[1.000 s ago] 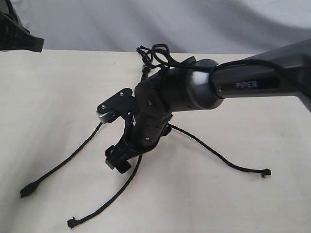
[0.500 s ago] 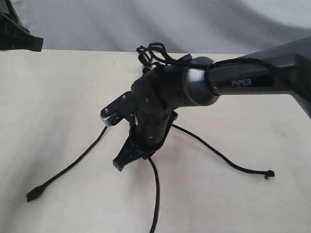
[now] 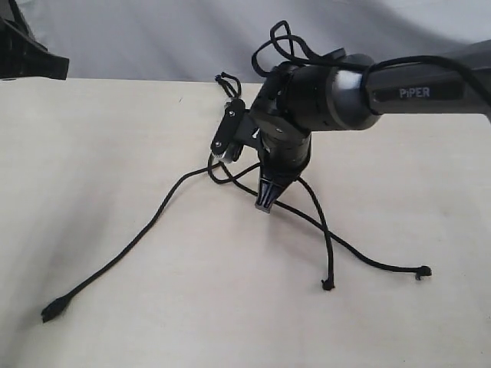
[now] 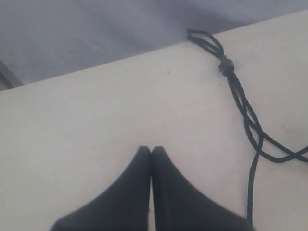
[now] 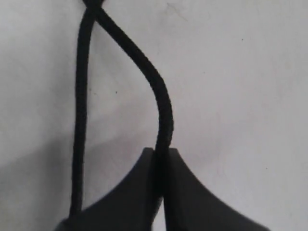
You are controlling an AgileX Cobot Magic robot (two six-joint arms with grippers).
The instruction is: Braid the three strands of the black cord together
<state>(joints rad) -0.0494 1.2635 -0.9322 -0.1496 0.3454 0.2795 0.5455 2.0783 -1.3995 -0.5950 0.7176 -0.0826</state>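
The black cord's knot (image 3: 225,81) lies at the table's far edge; it also shows with its short loops in the left wrist view, knot (image 4: 225,65). Three strands fan out toward the front. The left strand (image 3: 130,241) ends at the front left. Another strand (image 3: 325,245) crosses over the right strand (image 3: 368,262). My right gripper (image 3: 266,202) points down just in front of the knot, shut on one strand (image 5: 161,101), with a second strand (image 5: 81,96) beside it. My left gripper (image 4: 151,150) hovers over bare table, shut on nothing.
The pale table (image 3: 115,153) meets a grey backdrop (image 3: 138,38) at its far edge. A black part of the left arm (image 3: 27,54) sits at the far left corner. The right arm's thick looped cables (image 3: 288,42) hang above its wrist.
The right arm has swung back and to the right with a strand in its grip. That strand's tip moved from the front left to right of middle, crossing the right strand.
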